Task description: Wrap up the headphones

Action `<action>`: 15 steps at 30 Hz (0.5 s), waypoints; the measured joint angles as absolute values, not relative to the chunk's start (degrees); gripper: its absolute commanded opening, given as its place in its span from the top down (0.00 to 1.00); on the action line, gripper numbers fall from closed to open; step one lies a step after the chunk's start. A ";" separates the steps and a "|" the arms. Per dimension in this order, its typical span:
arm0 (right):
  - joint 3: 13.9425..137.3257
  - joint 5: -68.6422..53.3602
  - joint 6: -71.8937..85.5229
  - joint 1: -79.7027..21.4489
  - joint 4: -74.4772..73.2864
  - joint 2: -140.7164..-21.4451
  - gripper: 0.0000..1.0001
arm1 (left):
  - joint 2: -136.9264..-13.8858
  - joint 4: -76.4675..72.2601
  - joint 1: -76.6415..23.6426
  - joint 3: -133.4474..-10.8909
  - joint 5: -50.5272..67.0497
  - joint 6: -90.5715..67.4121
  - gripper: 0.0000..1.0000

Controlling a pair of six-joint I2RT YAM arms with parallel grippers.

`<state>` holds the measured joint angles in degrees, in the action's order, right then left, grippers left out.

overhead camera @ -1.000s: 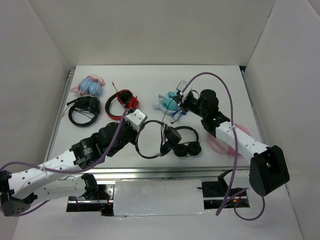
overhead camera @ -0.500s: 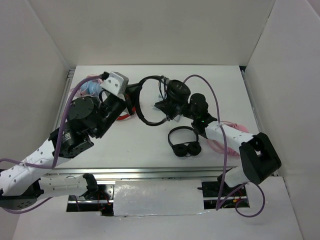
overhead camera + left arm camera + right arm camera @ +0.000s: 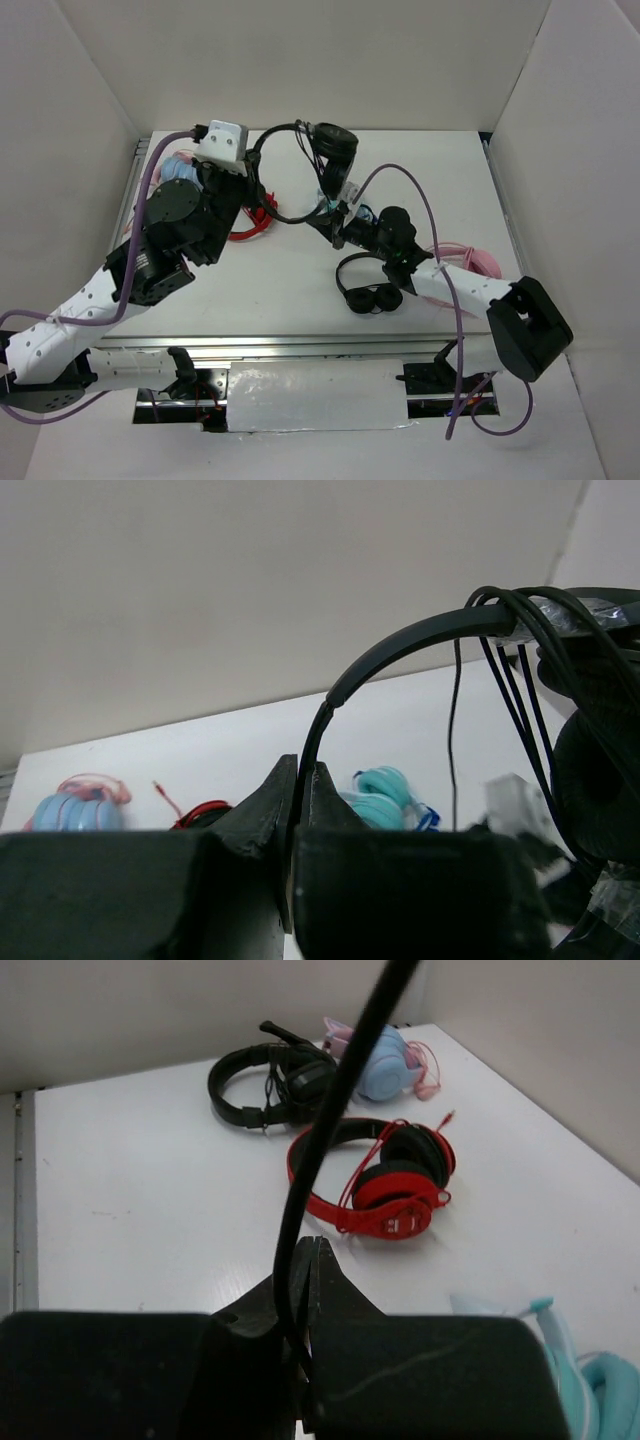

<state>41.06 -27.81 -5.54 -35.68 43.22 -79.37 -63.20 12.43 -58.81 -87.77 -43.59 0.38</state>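
The headphones (image 3: 335,140), a slim black pair with a thin headband (image 3: 400,645), hang in the air over the back of the table. My left gripper (image 3: 252,170) is shut on the headband, which runs up from between the jaws (image 3: 300,772). Several turns of thin black cable (image 3: 520,650) cross the headband beside one earcup (image 3: 600,770). The cable (image 3: 335,1110) runs down to my right gripper (image 3: 335,222), low over the table centre. That gripper (image 3: 312,1250) is shut on it.
On the table lie a red pair (image 3: 390,1185), a black headset with a mic boom (image 3: 270,1085), a blue and pink pair (image 3: 180,170), a teal pair (image 3: 385,790), a black padded pair (image 3: 368,285) and a pink pair (image 3: 470,260).
My left arm has lifted the headphones from the front centre of the table up and toward the back. The right gripper has come a little toward the front, now pinching the cable lower down.
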 measured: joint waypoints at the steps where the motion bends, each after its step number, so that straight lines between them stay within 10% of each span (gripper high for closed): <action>1: 39.81 -26.15 -5.54 -36.38 42.54 -78.00 1.00 | -63.37 12.40 -58.19 -87.77 -45.23 -0.14 1.00; 15: 35.48 1.43 -9.37 -50.11 20.05 -56.12 1.00 | -70.63 21.10 -35.86 -83.90 -44.58 -14.46 1.00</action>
<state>35.48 1.43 -9.37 -50.11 20.05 -56.12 -70.63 21.10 -35.86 -83.90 -44.58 -14.46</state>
